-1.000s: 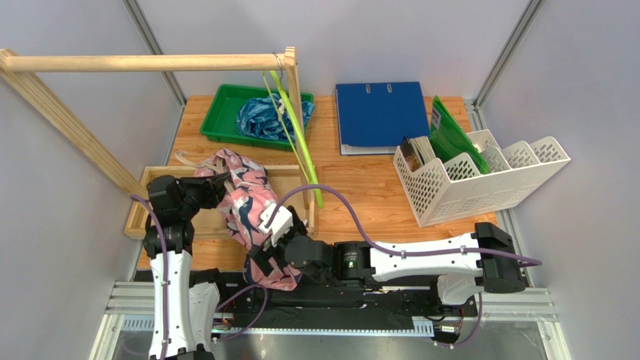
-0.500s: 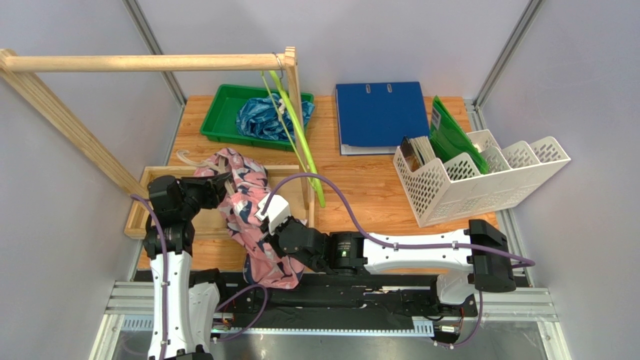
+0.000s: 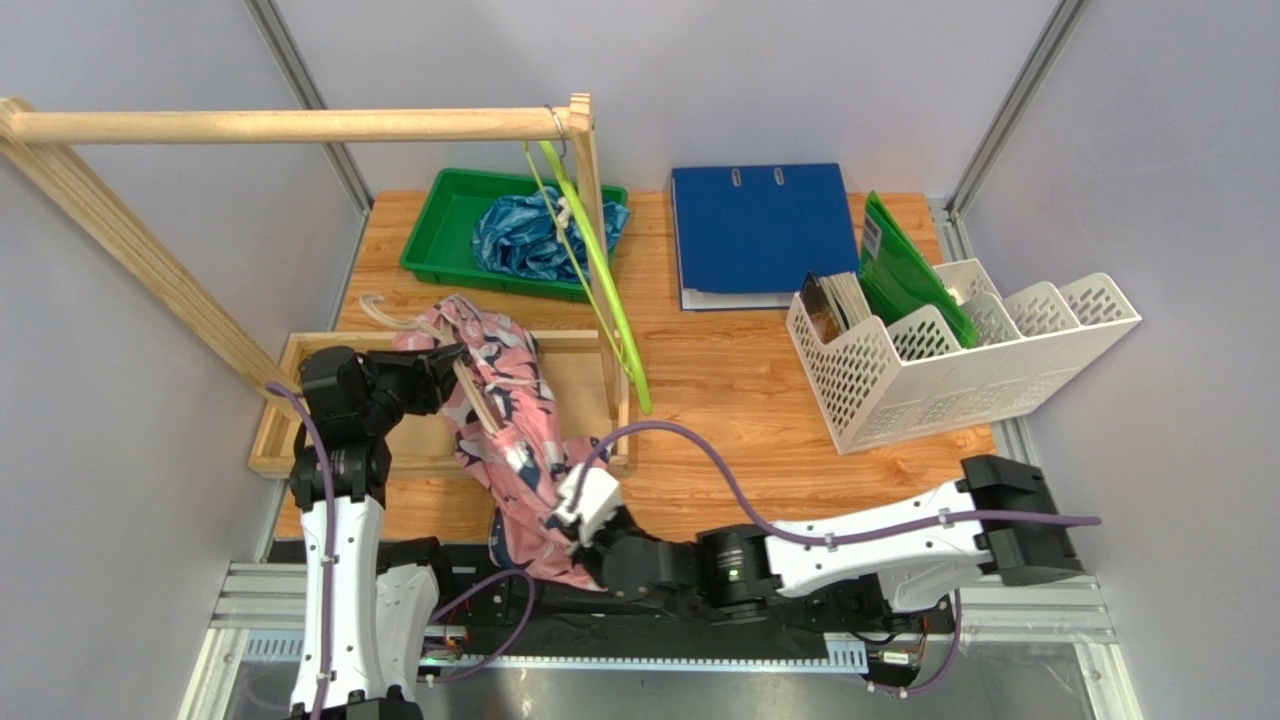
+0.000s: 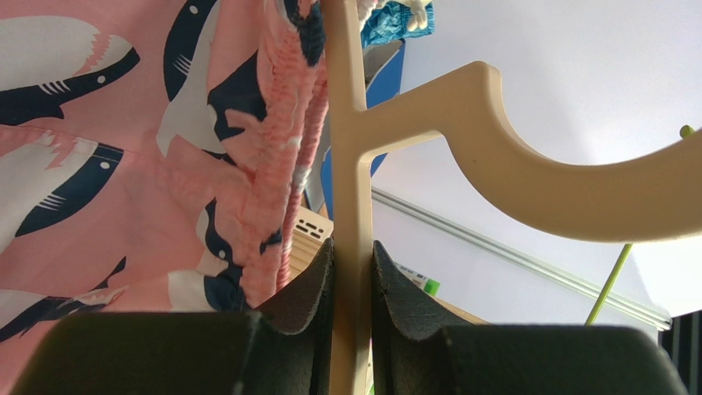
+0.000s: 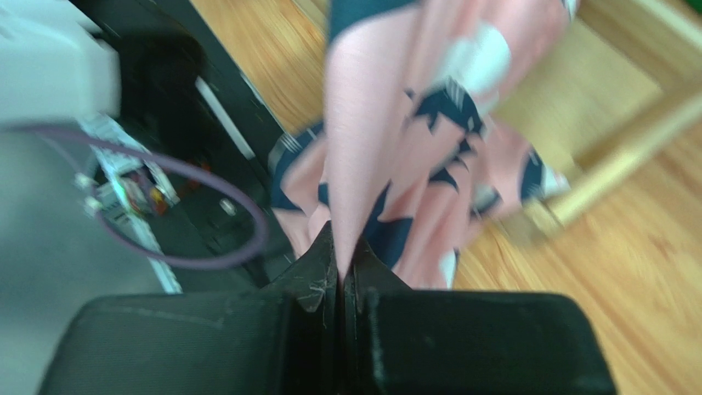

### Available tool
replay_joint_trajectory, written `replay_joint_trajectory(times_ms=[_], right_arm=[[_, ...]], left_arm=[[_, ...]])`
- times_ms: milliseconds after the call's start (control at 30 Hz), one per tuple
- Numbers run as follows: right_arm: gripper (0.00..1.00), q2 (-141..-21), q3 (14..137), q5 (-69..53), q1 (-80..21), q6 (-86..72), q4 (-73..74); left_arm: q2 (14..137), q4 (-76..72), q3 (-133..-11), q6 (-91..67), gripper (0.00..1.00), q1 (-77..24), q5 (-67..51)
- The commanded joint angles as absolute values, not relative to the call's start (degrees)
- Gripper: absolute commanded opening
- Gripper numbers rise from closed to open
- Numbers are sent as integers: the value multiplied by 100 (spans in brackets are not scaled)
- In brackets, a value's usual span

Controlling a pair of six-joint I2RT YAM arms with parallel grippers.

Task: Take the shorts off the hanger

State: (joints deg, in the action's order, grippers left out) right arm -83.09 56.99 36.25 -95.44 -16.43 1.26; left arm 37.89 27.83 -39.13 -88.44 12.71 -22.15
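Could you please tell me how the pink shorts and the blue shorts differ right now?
The pink shorts carry dark-blue and white sharks; the blue shorts have a wavy teal pattern. The pink shorts drape from the beige hanger in the left claw, pinched by the right claw; the blue shorts lie crumpled in the green tray, untouched. Both are patterned.

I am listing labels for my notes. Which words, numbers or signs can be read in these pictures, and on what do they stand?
No text can be read in any view.
The white label on the green plastic folder: too small to read.
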Motion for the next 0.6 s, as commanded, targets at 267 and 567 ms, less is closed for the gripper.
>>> replay_joint_trajectory(times_ms=[267, 567], right_arm=[[0, -7260, 4121, 4500, -9212, -3323, -228], [0, -6935, 4499, 3464, -7973, -3147, -430]], left_arm=[[3823, 2074, -4122, -9360, 0, 1310, -2355], [3858, 2887, -4754, -8623, 0, 1187, -3085]])
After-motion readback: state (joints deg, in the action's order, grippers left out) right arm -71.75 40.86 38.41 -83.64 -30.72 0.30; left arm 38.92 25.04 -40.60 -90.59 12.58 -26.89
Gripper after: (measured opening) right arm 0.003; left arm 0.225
